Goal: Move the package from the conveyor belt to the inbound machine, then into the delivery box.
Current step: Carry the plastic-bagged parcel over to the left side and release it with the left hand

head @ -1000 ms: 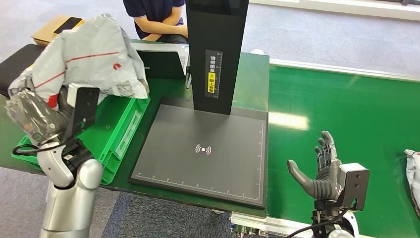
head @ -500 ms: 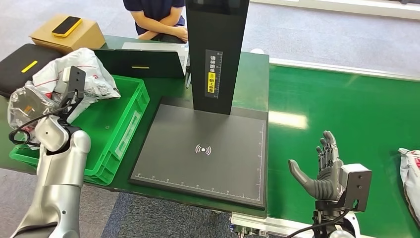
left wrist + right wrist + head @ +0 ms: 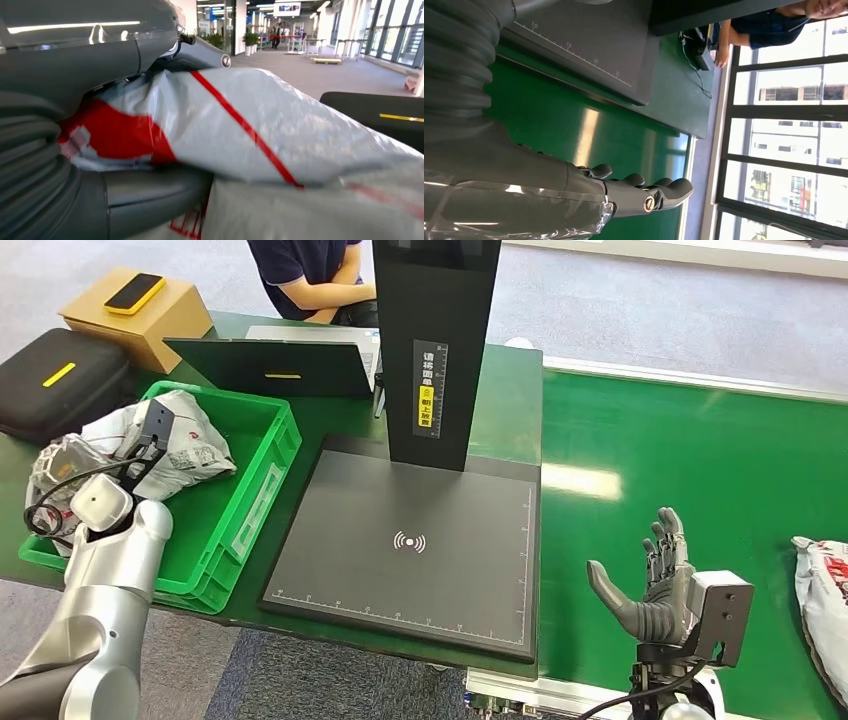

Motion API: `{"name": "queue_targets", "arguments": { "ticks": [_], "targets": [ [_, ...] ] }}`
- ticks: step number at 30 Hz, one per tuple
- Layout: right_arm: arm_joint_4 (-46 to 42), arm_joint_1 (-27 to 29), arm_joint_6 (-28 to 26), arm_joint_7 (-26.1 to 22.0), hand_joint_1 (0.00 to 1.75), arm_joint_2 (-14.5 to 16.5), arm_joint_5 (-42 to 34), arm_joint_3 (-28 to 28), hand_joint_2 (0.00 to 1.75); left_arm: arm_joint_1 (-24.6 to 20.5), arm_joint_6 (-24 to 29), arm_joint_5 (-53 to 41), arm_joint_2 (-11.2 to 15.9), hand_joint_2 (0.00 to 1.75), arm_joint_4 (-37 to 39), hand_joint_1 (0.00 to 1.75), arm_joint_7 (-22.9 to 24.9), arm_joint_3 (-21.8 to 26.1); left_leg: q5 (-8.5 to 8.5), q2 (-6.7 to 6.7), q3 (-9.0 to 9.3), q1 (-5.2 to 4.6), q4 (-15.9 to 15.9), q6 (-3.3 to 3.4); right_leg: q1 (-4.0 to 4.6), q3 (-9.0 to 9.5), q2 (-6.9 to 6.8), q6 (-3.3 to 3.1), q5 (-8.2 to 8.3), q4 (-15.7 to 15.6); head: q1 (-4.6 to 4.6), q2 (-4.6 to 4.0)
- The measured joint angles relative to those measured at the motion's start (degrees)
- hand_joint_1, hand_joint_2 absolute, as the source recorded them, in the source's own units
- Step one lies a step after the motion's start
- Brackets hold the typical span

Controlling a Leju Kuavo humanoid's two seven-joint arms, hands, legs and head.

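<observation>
Now that the left hand (image 3: 62,472) has lowered the grey-and-red courier bag (image 3: 180,445) from above the green crate (image 3: 262,490) into it, fingers still clamped on it, only release remains, while the right hand (image 3: 650,585) waits spread wide over the conveyor belt (image 3: 700,470).

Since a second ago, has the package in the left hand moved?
Yes. The package has come down from above the green crate into it, left hand gripping it.
</observation>
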Motion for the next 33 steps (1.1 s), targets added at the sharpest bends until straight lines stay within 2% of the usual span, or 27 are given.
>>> {"name": "queue_targets", "arguments": {
  "ticks": [3, 5, 7, 10, 15, 23, 27, 31, 33],
  "targets": [
    [0.24, -0.01, -0.14, 0.03, 0.0, 0.0, 0.0, 0.01, 1.75, -0.1, 2.39, 2.52, 0.05, 0.0, 0.88, 0.0, -1.88, 0.93, 0.0, 0.0, 0.0, 0.0, 0.0, 0.0, 0.0, 0.0, 0.0, 0.0, 0.0, 0.0, 0.0, -0.01],
    [0.35, 0.01, -0.21, 0.09, 0.0, 0.0, 0.0, 0.01, 1.75, 0.08, 4.16, 5.9, -0.05, 0.0, 1.08, 0.0, -5.2, 2.15, 0.0, 0.0, 0.01, 0.0, 0.0, 0.0, -0.01, 0.0, 0.0, 0.0, 0.0, 0.0, 0.0, 0.0],
    [0.38, 0.09, -0.27, 0.15, 0.0, 0.0, 0.0, 0.01, 1.75, 1.06, 6.07, 11.58, -0.57, 0.0, 0.4, 0.0, -10.92, 3.76, 0.0, 0.0, 0.03, 0.0, 0.0, 0.0, -0.02, 0.01, 0.0, 0.0, 0.0, -0.01, -0.01, 0.0],
    [0.35, 0.42, -0.31, 0.19, 0.0, 0.07, 0.0, 0.01, 1.75, 4.82, 8.81, 21.22, -2.39, 0.0, -4.18, 0.0, -18.2, 5.68, -0.01, 0.02, 0.03, -0.01, 0.0, 0.0, -0.03, 0.01, 0.02, 0.0, 0.0, -0.01, 0.01, -0.01],
    [0.34, 0.7, -0.32, 0.21, 0.0, 0.13, 0.0, -0.01, 1.75, 10.35, 8.69, 25.53, -4.46, 0.0, -12.43, 0.0, -18.36, 5.67, -0.02, 0.07, 0.02, -0.02, 0.0, 0.02, -0.04, -0.01, 0.08, 0.0, 0.0, -0.03, 0.0, -0.01],
    [0.34, 0.73, -0.33, 0.21, 0.0, 0.15, 0.0, -0.01, 1.75, 12.49, 8.4, 25.95, -5.15, 0.0, -16.89, 0.0, -18.11, 5.65, -0.01, 0.07, 0.05, -0.01, 0.0, 0.01, -0.01, 0.01, 0.07, 0.0, 0.0, -0.01, -0.01, 0.0],
    [0.33, 0.78, -0.57, 0.15, 0.0, 0.15, 0.0, 0.0, 1.75, 13.68, 8.45, 31.67, -5.71, 0.0, -18.85, 0.0, -21.31, 5.42, -0.01, 0.07, 0.04, -0.01, 0.0, 0.01, -0.02, 0.0, 0.07, 0.0, 0.0, -0.01, -0.01, 0.0],
    [-0.16, 1.35, -0.96, -0.58, 0.0, 0.15, -0.1, 0.0, 1.75, 19.11, 8.95, 43.75, -7.77, 1.75, -28.27, 0.0, -27.89, 3.1, -0.06, 0.07, 0.01, -0.01, 0.0, 0.01, -0.04, -0.01, 0.09, 0.0, 0.0, -0.05, 0.0, -0.01],
    [-0.61, 1.64, -0.73, -1.04, 0.0, 0.16, -0.2, 0.01, 1.75, 22.91, 9.83, 50.72, -9.37, 1.75, -35.51, 0.0, -32.52, 1.42, -0.1, 0.08, -0.01, -0.02, 0.0, 0.02, -0.05, -0.01, 0.11, 0.0, -0.01, -0.09, 0.01, 0.0]
  ]
}}
